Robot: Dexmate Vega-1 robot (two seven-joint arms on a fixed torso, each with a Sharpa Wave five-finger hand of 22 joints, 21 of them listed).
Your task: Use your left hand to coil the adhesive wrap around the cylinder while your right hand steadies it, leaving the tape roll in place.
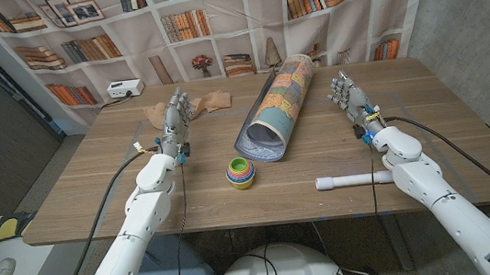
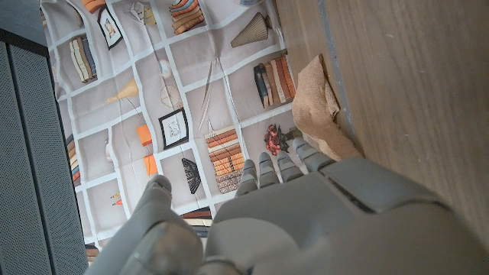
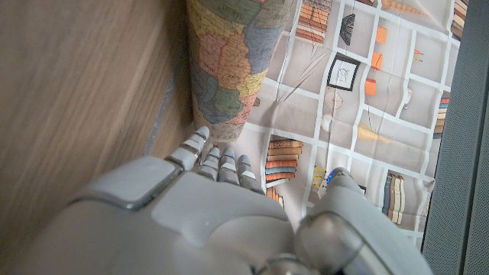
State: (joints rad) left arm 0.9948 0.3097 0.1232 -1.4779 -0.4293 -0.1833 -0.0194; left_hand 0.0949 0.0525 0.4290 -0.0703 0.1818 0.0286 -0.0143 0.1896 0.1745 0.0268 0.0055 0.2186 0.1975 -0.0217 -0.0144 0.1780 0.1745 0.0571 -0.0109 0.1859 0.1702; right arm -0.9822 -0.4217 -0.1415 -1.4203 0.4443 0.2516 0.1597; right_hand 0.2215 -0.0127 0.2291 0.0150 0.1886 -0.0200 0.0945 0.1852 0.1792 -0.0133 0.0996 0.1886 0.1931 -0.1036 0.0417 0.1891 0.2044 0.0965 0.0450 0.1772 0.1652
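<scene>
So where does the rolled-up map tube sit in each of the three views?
Head view: the map tube lies at table centre, running from the near middle toward the far edge, between the two hands.
Left wrist view: not in it; the tan wrap lies beyond the left hand.
Right wrist view: the tube lies just past the right hand fingertips.
Shared landmark: the bookshelf backdrop.
</scene>
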